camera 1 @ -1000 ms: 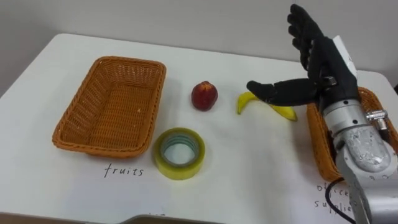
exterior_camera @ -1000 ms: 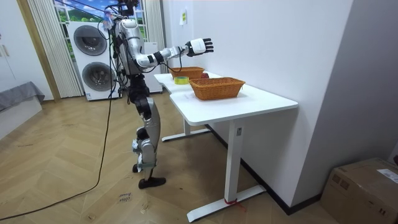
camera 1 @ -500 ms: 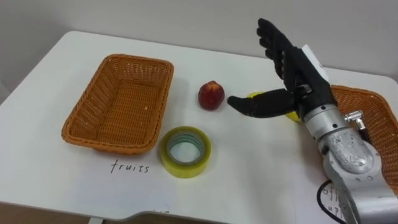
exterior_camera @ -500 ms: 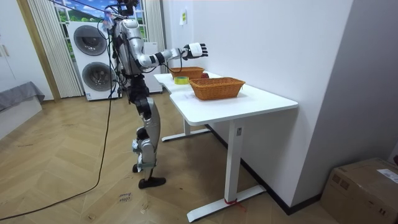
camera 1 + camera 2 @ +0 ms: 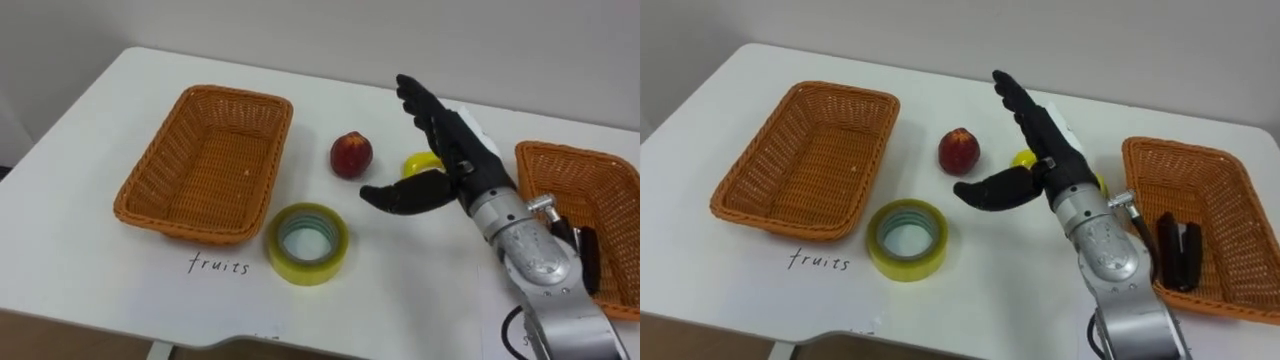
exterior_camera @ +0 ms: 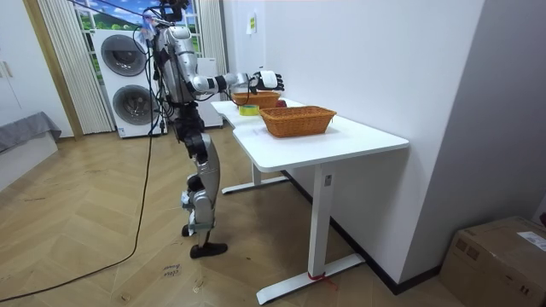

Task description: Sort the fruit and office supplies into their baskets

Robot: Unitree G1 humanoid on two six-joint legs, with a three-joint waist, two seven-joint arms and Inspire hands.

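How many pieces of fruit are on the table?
2: a red fruit just right of the left basket, and a yellow banana largely hidden behind the right hand.

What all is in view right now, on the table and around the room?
Left basket: one, orange wicker, empty, table's left.
Right basket: one, orange wicker, table's right.
Black office item: one, inside Right basket.
Red fruit: one, right of Left basket.
Banana: one, yellow, partly behind the hand.
Tape roll: one, yellow, near edge.
Table: one, white.
Washing machines: two, white, stacked.
Cardboard box: one, brown, floor.
Right hand: black, fingers open, over the banana.
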